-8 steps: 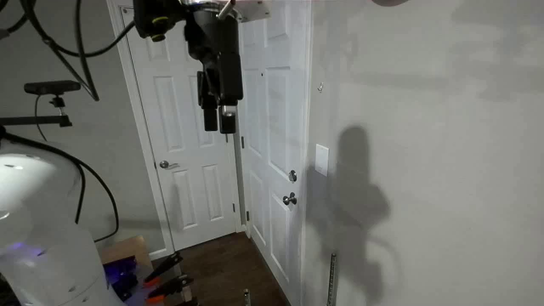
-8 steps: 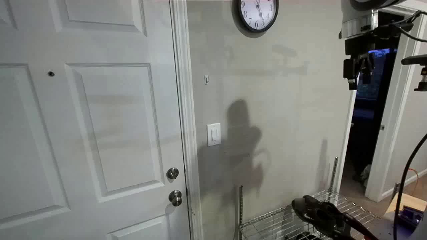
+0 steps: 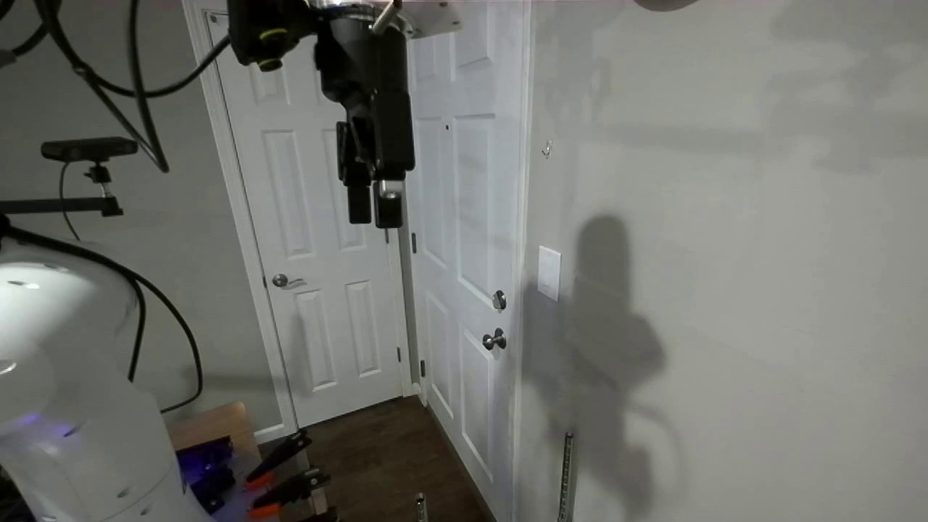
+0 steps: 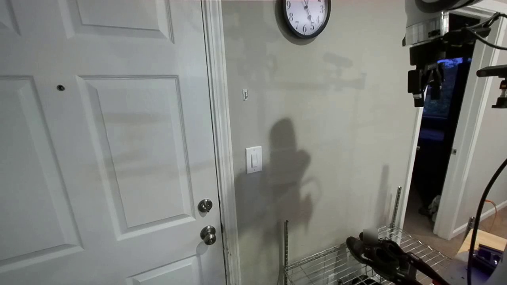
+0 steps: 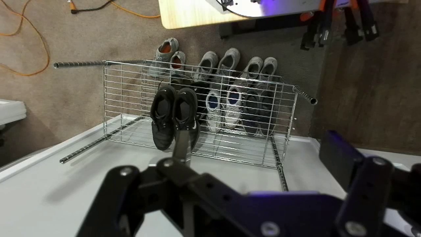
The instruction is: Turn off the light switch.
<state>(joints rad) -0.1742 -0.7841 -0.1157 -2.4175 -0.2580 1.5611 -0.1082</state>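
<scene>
In an exterior view the light switch [image 3: 549, 273] sits well apart from the gripper [image 3: 374, 215], between three and four o'clock; the wrist view shows its fingers [image 5: 339, 159] spread wide.

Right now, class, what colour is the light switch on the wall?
The light switch is white; it shows best in an exterior view.

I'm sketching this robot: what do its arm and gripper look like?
The arm is smooth, rounded and white. The gripper is black, with blocky fingertips and a small silvery piece near one. A silvery collar sits above it; black cables loop alongside the arm. No lettering is legible.
</scene>
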